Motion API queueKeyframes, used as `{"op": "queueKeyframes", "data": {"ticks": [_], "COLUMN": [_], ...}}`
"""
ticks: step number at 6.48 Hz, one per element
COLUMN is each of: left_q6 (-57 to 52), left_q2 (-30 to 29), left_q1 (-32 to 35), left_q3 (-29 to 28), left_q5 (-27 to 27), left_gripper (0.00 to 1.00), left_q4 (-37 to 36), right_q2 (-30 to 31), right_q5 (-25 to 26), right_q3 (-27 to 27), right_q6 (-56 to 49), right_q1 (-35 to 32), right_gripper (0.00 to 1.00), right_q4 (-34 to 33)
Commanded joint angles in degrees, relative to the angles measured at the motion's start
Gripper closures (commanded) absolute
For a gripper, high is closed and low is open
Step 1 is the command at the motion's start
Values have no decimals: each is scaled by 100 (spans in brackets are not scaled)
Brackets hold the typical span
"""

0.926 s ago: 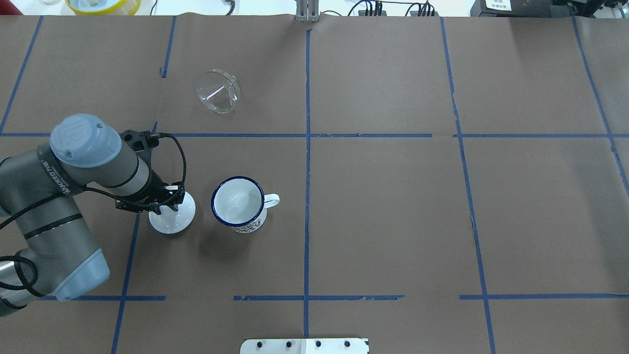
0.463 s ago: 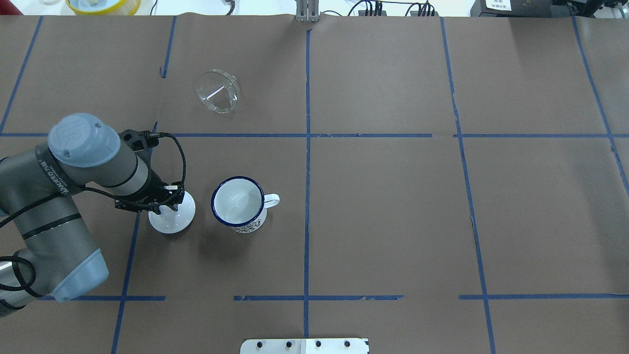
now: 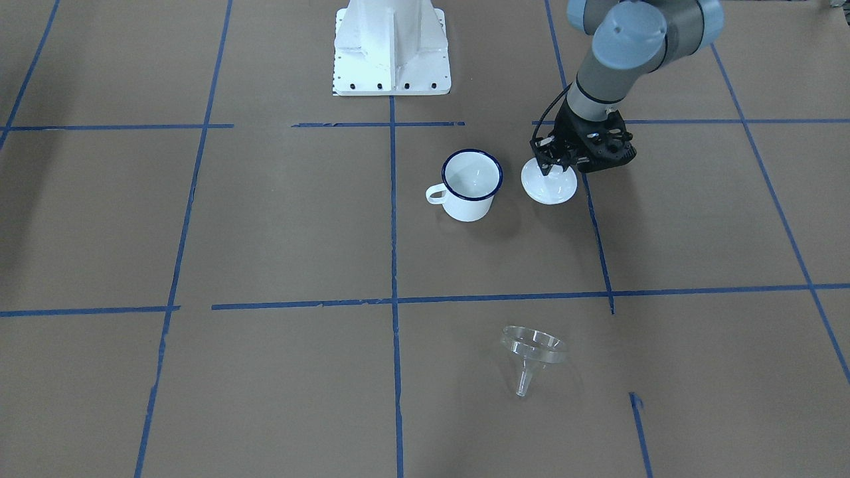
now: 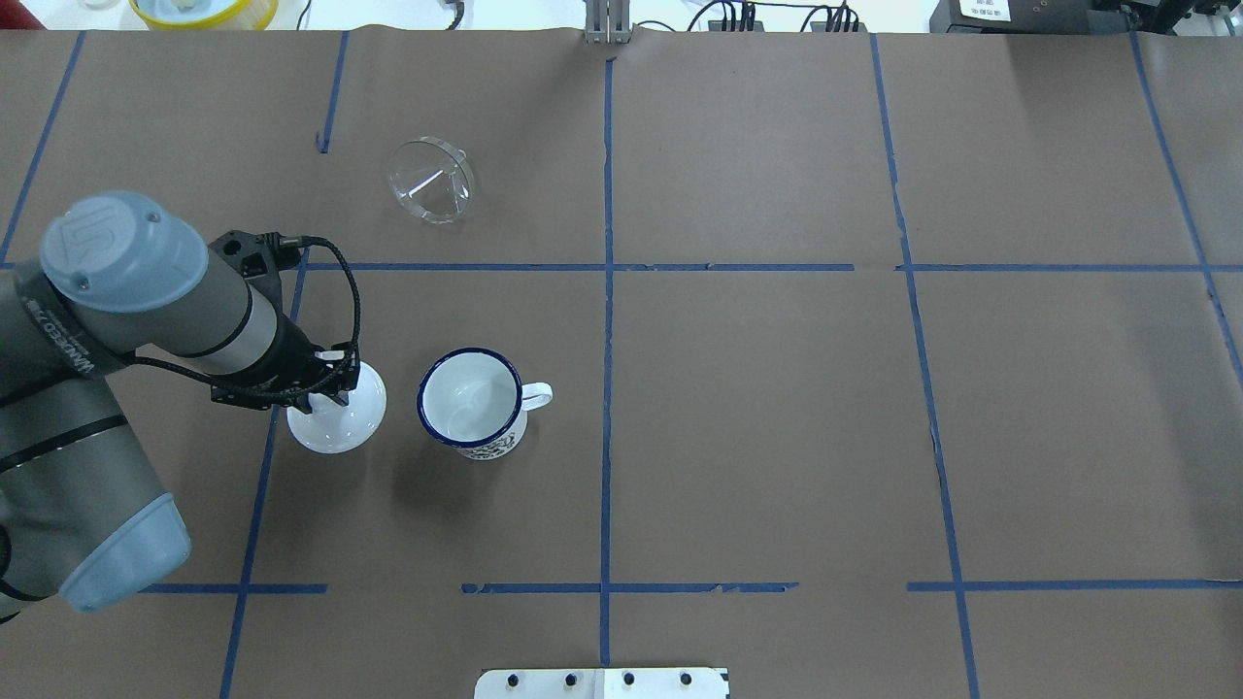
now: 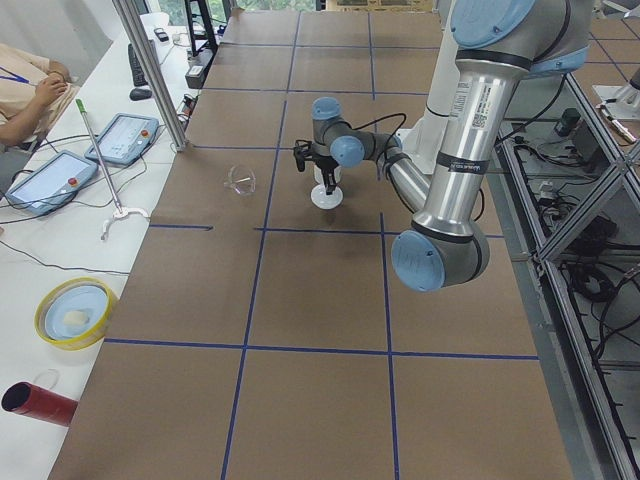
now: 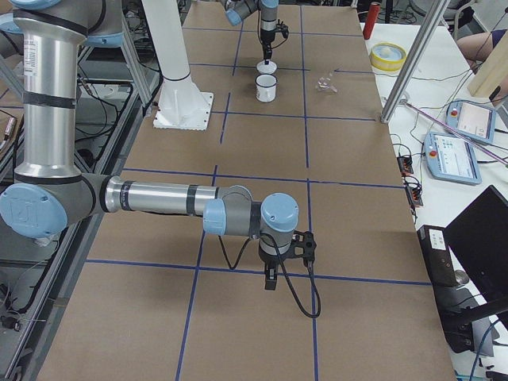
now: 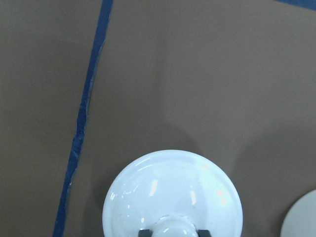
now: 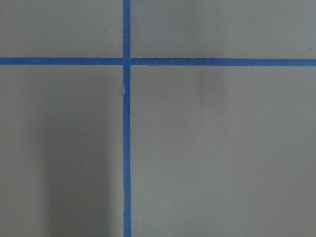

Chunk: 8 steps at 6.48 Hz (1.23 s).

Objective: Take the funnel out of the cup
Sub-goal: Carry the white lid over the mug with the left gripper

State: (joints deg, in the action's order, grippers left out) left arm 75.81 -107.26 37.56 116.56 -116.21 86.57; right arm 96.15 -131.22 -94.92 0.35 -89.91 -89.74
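Left gripper (image 4: 326,386) is mostly buried under the left arm (image 4: 146,291) in the overhead view. The wrist view cuts it off at the bottom edge too: just two dark fingers (image 7: 144,232) pressed on either side of the lid (image 4: 335,427) knob, so it's clamped on the lid. Right gripper (image 6: 270,279) only shows low in the side view, and it's wide open. Funnel (image 4: 430,182) lies on its side on the table (image 4: 777,437), upper left of the overhead view, well apart from the cup (image 4: 473,400). The cup sits upright just right of the lid. Versus a moment earlier, the left arm has risen a little and the lid has come up with it; funnel and cup haven't moved.
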Motion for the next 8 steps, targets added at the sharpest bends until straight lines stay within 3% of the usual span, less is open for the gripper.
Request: {"op": "queueKeyframes", "data": {"ticks": [1,2,4,8], "left_q6": [56,387,548,549], "left_q2": [-1168,-1331,-1928,-2036], "left_q1": [129,85,-185,-311], "left_q3": [421,334,-585,-704], "left_q5": [-16,-51,-51,-51], "left_gripper": [100,100,100,100], "left_q4": [-1768,-1801,-1758,-1634], "right_q2": [0,0,0,0], "right_q5": [0,0,0,0], "right_q3": [0,0,0,0], "right_q6": [0,0,0,0], "right_q1": [0,0,0,0], "right_gripper": [0,0,0,0], "right_q4": [0,0,0,0]}}
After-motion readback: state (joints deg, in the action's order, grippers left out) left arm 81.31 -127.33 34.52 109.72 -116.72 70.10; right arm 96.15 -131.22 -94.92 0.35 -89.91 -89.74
